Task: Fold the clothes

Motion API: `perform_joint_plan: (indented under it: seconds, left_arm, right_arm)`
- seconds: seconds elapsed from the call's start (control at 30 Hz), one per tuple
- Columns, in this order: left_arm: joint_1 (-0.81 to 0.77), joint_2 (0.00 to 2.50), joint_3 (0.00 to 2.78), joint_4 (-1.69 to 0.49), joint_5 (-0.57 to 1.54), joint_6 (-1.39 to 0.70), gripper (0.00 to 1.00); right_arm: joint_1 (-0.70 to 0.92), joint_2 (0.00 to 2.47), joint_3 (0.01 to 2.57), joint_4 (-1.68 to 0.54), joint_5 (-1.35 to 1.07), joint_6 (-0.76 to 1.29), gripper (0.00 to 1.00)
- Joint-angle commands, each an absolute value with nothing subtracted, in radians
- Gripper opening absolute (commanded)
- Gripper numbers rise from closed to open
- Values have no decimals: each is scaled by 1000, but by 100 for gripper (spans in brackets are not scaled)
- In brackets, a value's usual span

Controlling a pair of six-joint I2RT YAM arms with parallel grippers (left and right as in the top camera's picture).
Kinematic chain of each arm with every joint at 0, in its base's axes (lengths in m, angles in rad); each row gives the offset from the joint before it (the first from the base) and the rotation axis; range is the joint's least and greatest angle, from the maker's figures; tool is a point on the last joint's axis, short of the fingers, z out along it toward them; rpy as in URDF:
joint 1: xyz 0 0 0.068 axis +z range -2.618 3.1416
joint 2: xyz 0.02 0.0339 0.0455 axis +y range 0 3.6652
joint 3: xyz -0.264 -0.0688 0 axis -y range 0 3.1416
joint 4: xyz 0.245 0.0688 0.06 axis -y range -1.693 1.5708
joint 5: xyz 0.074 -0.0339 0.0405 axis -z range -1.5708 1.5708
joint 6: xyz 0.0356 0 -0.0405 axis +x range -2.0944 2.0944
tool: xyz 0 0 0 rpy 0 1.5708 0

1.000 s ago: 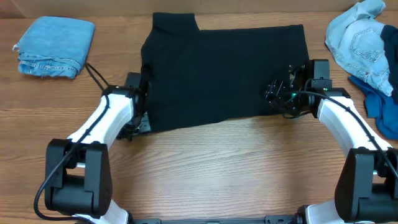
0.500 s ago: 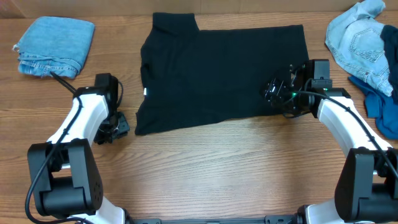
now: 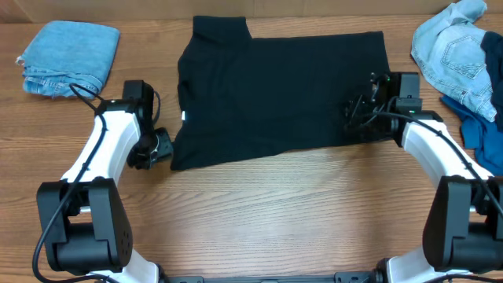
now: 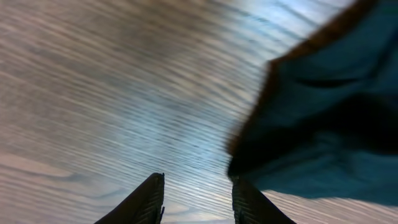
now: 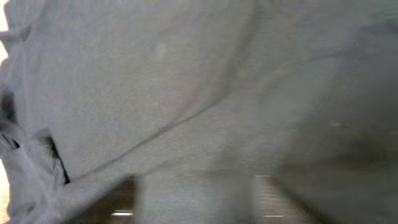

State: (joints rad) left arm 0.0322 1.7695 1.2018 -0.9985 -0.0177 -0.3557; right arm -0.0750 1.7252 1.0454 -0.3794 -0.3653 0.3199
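The black shirt (image 3: 283, 86) lies spread flat on the wooden table (image 3: 259, 220), with a small white label (image 3: 185, 116) near its left edge. My left gripper (image 3: 163, 147) is open and empty just left of the shirt's lower left corner. In the left wrist view the gripper (image 4: 196, 190) has bare wood between its fingers, and the shirt corner (image 4: 323, 124) reaches the right fingertip. My right gripper (image 3: 355, 118) hovers over the shirt's right part. In the blurred right wrist view the gripper (image 5: 199, 199) looks open, with shirt fabric (image 5: 186, 81) filling the frame.
A folded light-blue denim piece (image 3: 69, 59) lies at the far left. A crumpled light-blue denim pile (image 3: 456, 55) and a bright blue garment (image 3: 479, 137) lie at the right edge, close to my right arm.
My left gripper left the shirt's left edge, swung out left, and has come back towards the lower left corner. The right gripper shifted slightly right over the shirt.
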Motion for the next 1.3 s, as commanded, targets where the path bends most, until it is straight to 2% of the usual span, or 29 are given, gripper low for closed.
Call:
perform_joint_plan:
  seconds: [0.0,0.2,0.33,0.43,0.53,0.83,1.03,1.2,1.27]
  left_arm:
    - [30,1719,1245,-1016,56,-297,40]
    - [17,1625,1257,-1042,94,-253,47]
    - [-1,1610,1253,-1084,70,-254,54]
    - [-1,1610,1229,-1056,81,-266,58]
    - [-1,1610,1205,-1027,119,-267,59]
    - [-1,1610,1195,-1016,123,-265,57]
    - [-1,1610,1195,-1015,123,-265,57]
    - [-1,1610,1195,-1014,120,-265,57]
    - [-1,1610,1195,-1012,120,-265,58]
  right_arm:
    - [-165,1684,1068,-407,-458,321,82]
    - [-304,1668,1092,-566,-508,357,85]
    - [-391,1668,1092,-661,-510,364,93]
    - [-438,1673,1092,-671,-497,364,95]
    - [-472,1695,1092,-663,-492,368,96]
    - [-477,1853,1079,-587,-513,394,84]
    - [-477,1875,1079,-505,-545,395,82]
    - [-477,1875,1079,-502,-545,398,68]
    - [-477,1875,1079,-502,-544,398,58]
